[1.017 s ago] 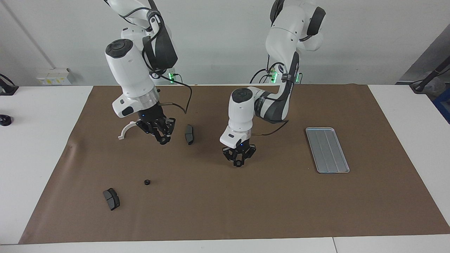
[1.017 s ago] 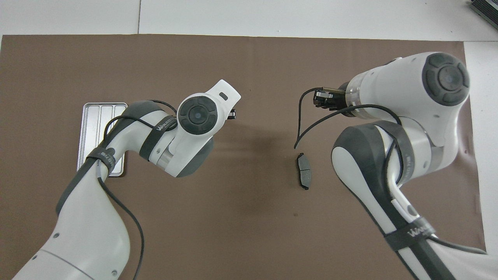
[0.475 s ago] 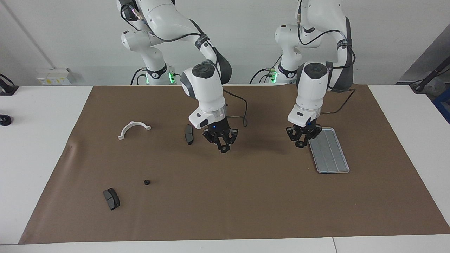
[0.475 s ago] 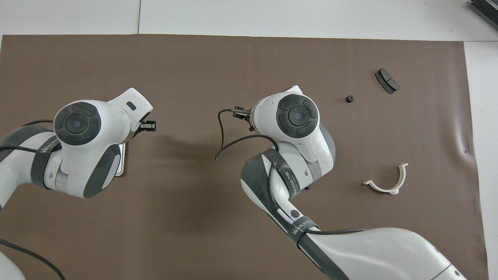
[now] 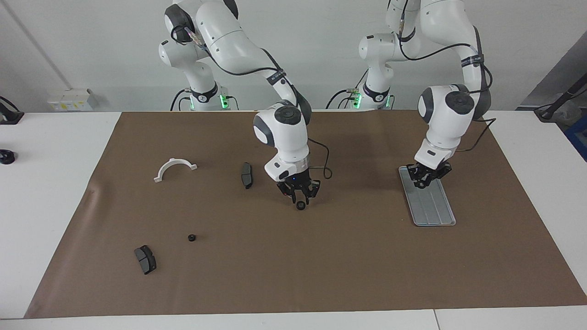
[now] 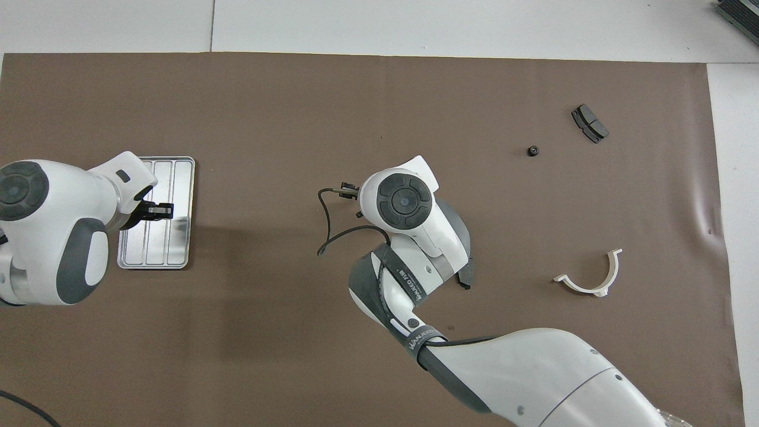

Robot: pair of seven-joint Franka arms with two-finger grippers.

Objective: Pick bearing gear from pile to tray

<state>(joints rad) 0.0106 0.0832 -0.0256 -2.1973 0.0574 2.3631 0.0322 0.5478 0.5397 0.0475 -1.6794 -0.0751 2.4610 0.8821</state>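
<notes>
Right gripper over mid-mat, jaws seemingly around a black bearing gear at their tips, risking a slip from that shallow hold. Left gripper over the tray, jaw state unreadable.

Brown mat covers white table; wall box at 10 o'clock, blk knob at 9, facing view.

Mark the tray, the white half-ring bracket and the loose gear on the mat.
tray (image 5: 435, 208): facing view, bare ridged floor.
white half-ring bracket (image 5: 173, 162): facing view, top of the arch.
loose gear (image 5: 191, 237): facing view, its centre.
</notes>
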